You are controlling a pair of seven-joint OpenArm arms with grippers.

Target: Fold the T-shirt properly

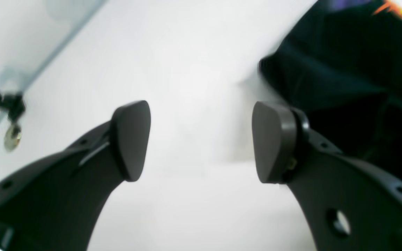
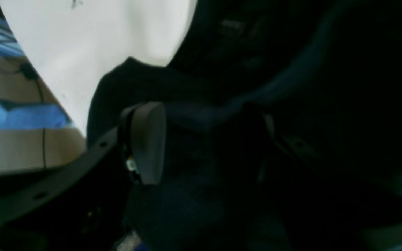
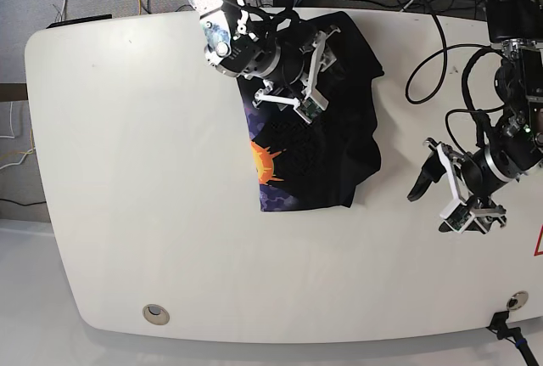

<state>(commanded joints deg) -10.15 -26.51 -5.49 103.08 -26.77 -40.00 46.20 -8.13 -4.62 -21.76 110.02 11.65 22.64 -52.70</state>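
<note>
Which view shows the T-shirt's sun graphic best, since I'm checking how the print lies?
The base view: the orange sun graphic appears there with its rays, at the edge of the folded black T-shirt. The left wrist view catches only a blurred orange bit in its upper right corner; the right wrist view shows none of it.

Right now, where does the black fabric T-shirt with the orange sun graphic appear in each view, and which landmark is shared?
Left wrist: black fabric T-shirt, right side.
Right wrist: across most of the picture.
Base: upper centre.
Shared by all: white tabletop.
</note>
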